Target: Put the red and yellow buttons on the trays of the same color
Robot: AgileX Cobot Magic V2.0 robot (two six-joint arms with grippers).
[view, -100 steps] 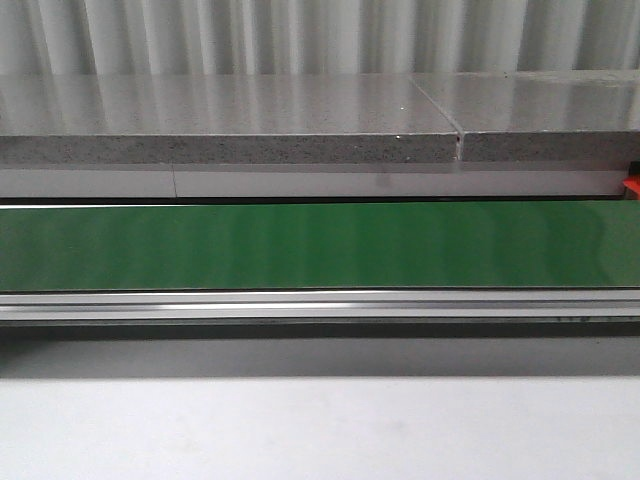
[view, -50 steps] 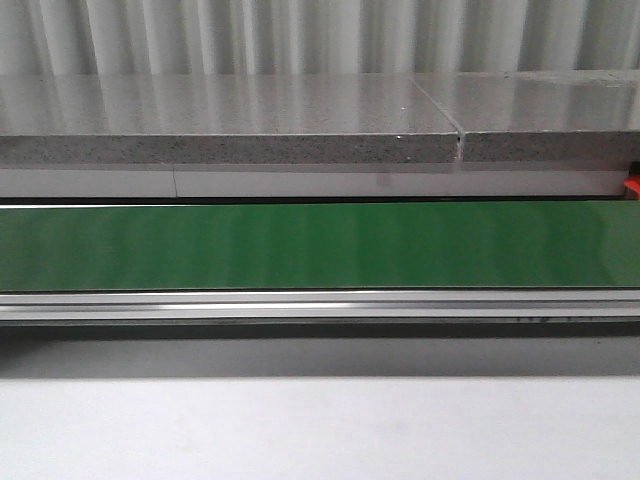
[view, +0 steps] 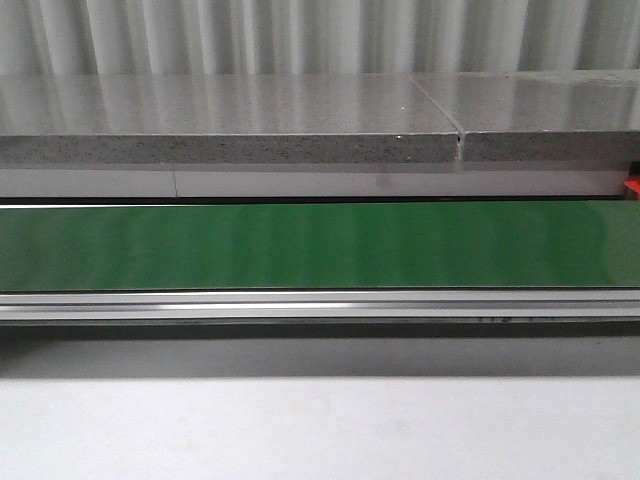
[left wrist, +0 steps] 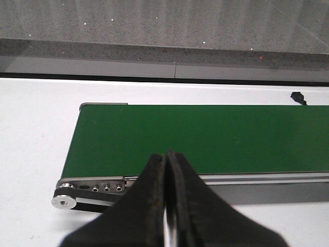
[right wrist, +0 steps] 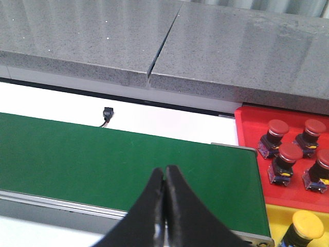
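Four red-capped push buttons point(right wrist: 290, 153) occupy the red plastic tray point(right wrist: 250, 123), one yellow-capped button point(right wrist: 307, 225) the yellow tray point(right wrist: 280, 216); green conveyor belt point(view: 320, 245) bare; left gripper point(left wrist: 166, 155) and right gripper point(right wrist: 164, 171) closed, empty.

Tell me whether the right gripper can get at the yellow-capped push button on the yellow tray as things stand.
Probably yes. The yellow-capped push button sits uncovered on the yellow tray just past the green conveyor belt's end, nothing between it and the right gripper. The jaws are shut, so they must open first.

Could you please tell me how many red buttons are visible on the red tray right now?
4, all in the right wrist view on the red tray: button one, button two, button three, button four cut by the frame edge. More may lie outside the picture.
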